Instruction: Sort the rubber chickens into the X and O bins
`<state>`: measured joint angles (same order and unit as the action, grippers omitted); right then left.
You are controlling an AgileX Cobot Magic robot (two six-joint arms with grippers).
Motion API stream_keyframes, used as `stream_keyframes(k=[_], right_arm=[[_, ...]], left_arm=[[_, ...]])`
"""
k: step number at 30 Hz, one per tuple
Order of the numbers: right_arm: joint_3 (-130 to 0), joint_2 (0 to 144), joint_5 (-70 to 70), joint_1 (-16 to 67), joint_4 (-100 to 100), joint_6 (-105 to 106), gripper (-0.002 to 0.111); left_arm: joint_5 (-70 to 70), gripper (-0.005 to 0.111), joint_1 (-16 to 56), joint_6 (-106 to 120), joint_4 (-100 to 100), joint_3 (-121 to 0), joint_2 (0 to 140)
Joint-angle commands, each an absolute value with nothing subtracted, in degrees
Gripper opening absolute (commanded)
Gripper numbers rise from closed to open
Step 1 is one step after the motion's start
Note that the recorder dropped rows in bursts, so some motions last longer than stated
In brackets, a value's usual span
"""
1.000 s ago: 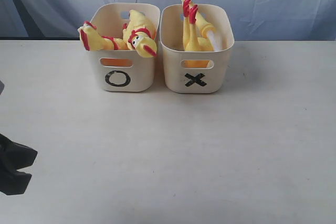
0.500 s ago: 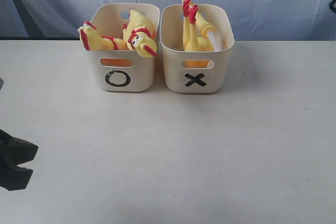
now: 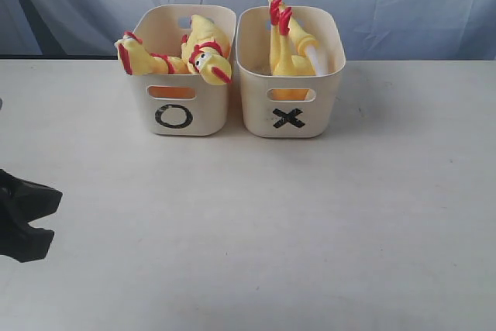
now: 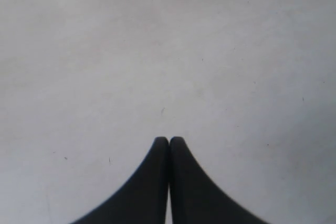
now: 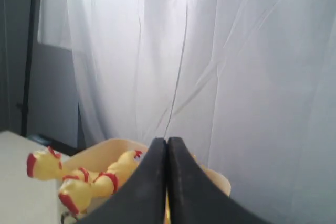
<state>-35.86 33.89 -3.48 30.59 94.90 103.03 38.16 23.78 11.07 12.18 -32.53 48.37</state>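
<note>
Left gripper: your left gripper [image 4: 169,141] has its 2 jaws pressed tip to tip with nothing between them. It hangs over plain tabletop at the left edge of the exterior view.
Right gripper: your right gripper [image 5: 168,141] is closed just as tightly and grips nothing. You see it only through its own wrist camera, pointed at the curtain [image 5: 252,77], with a bin of chickens just past its tips.
O bin: the O bin [image 3: 203,118] stands at the back of the table [image 3: 271,230], on the left of the pair.
X bin: the X bin [image 3: 325,110] stands right beside it, front walls in 1 line. You cannot tell whether the side walls touch.
Chickens in O: 2 whole rubber chickens [image 3: 147,58] lie in the O bin. 1 head sticks out past the front left corner of the rim. The other's head [image 3: 209,63] droops over the front rim, to the right of the handle slot [image 3: 172,91].
Chickens in X: the headless body [image 3: 283,48] stands feet-up, its red feet above the rim. The white tube [image 3: 316,56] leans toward the right wall.
Table edges: the back edge runs just behind both bins, against the curtain. The near, left and right edges lie outside the frame.
Open room: a wide stretch of tabletop lies between your left gripper and the bins. More of it runs to the right of the X bin and across the whole front.
</note>
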Motion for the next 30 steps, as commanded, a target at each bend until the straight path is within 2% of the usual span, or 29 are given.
stream_keyframes(k=[1, 16, 21, 24, 30], right_arm=[[-33.97, 24.45, -4.13, 30.36, 98.22, 103.14, -0.001], [-33.97, 5.18, -4.81, 30.36, 99.95, 102.99, -0.001], [-33.97, 4.84, -5.44, 30.36, 99.95, 102.86, -0.001], [-33.97, 4.84, -5.57, 30.36, 99.95, 102.86, -0.001], [-33.97, 4.84, -5.53, 29.59, 99.95, 102.86, -0.001]], left_arm=[[37.53, 0.000, 23.54, 11.11, 11.94, -32.23, 47.95], [37.42, 0.000, 23.54, 11.11, 12.05, -32.23, 45.32], [37.42, 0.000, 22.61, 11.11, 12.19, -32.23, 28.09], [37.42, 0.000, 18.62, 11.11, 11.94, -32.23, 16.49], [37.31, 0.000, 9.93, 11.11, 11.28, -32.23, 4.17]])
